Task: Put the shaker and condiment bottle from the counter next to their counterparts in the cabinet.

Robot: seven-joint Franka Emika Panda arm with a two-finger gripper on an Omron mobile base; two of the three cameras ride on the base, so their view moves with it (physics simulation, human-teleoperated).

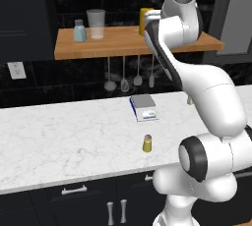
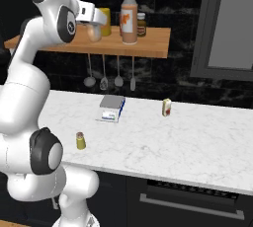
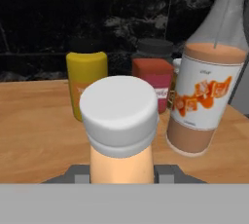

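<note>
**Desk:** What's nearest on your screens?

**Operator:** From my base cameras, the shaker [image 1: 147, 143] stands upright on the white marble table [image 1: 59, 136], near its front edge and well apart from everything else. Behind it, mid-table, I see a small grey kitchen scale [image 1: 144, 107]. In the right base view a little white and red can [image 2: 167, 107] stands farther along the table, toward the back wall.

**Desk:** And the arm?

**Operator:** Raised over the table to the cabinet [image 1: 123, 43], the wooden plank shelf on the dark wall. My end effector [image 3: 121, 169] is pinching the condiment bottle [image 3: 120, 135] by its peach body, upright, pale cap filling the near part of the hand view. I can't tell whether its base touches the plank.

**Desk:** What's around it up there?

**Operator:** Just beside the held bottle, on one side, stands the tall bottle [image 3: 204, 96] with the orange label and brown base. Behind are a yellow container [image 3: 86, 84] and a red jar [image 3: 154, 82]. At the far end of the plank in my left base view, the pale blue shaker [image 1: 79, 30] stands next to a clear glass [image 1: 96, 23]. Ladles and spatulas [image 1: 129, 75] hang under the shelf.
</note>
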